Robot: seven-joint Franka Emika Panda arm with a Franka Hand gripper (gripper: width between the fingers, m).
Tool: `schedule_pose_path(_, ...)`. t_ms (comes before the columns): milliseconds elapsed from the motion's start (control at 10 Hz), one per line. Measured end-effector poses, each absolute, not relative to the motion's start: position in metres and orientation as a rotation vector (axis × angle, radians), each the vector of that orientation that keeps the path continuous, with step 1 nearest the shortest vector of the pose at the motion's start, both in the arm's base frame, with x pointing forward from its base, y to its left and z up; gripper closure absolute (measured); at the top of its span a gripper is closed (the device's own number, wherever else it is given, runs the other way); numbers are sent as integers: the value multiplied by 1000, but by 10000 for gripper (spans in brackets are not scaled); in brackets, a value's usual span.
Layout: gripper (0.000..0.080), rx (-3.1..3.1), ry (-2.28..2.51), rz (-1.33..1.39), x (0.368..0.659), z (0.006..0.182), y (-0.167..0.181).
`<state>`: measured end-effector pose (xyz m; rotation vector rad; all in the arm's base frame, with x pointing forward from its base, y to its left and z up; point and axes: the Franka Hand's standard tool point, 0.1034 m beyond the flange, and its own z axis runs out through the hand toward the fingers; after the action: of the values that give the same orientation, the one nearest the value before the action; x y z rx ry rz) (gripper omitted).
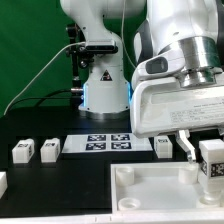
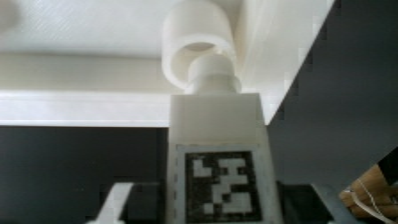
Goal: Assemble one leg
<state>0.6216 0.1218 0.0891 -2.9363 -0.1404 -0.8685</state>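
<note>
The leg (image 1: 211,165) is a small, rigid white plastic block. It looks light, and its smooth faces could slip or twist under a weak pinch. The flat sides of its body, above the narrow neck, are judged the best place to hold it, and that is where the jaws have it. In the wrist view they are closed on the block from both sides, with the tagged face (image 2: 222,180) turned toward the camera.

The leg is held off the black bench (image 1: 40,180), over the corner of the white tabletop piece (image 1: 150,172) at the exterior view's right. In the wrist view its narrow tip points at a round corner socket (image 2: 192,42). Whether the tip has entered it cannot be told.

The arm reaches in from the exterior view's right with the wrist low and the jaws pointing down. Three spare legs (image 1: 22,152) (image 1: 48,150) (image 1: 163,147) stand in a row with the marker board (image 1: 108,143).
</note>
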Motion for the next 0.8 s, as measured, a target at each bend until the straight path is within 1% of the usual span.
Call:
schedule_pose_path(300,508,-2933,-158,-903,618,87,118)
schedule_pose_path(800,508,-2946,-166,-883,613,70,116)
